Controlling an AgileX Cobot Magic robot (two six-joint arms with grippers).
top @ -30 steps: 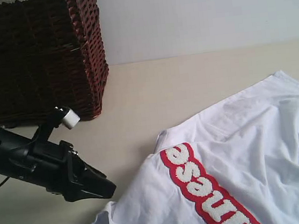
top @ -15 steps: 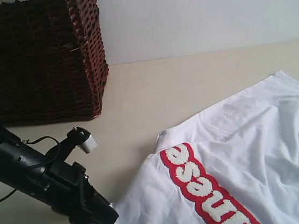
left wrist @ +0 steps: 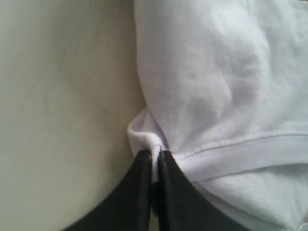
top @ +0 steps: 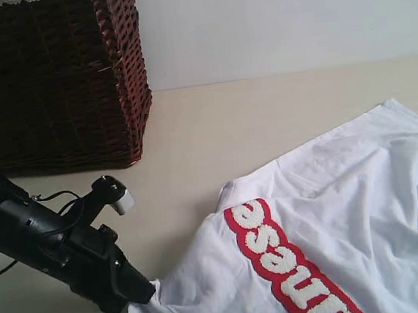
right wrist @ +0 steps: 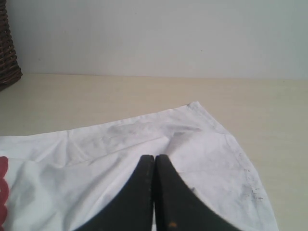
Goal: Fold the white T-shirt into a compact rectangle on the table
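Observation:
The white T-shirt (top: 351,208) lies crumpled on the table (top: 264,112) at the lower right, its red-outlined fuzzy letters (top: 278,266) facing up. My left gripper (top: 145,294) sits low at the shirt's near-left edge, shut on a small pinch of fabric beside a stitched hem. The left wrist view shows that white fold (left wrist: 144,137) squeezed between the tips of the left gripper (left wrist: 155,155). My right gripper (right wrist: 154,158) is shut and hovers over a plain corner of the T-shirt (right wrist: 120,144), with nothing visible between its fingers. It is out of the exterior view.
A dark brown wicker basket (top: 49,76) stands at the back left, close behind my left arm, and its edge (right wrist: 7,53) shows in the right wrist view. Bare table (left wrist: 62,96) lies beside the shirt, and a pale wall rises behind.
My left arm dropped and slid toward the shirt's edge, then its jaws went from open to shut on the fabric. The right gripper stayed shut.

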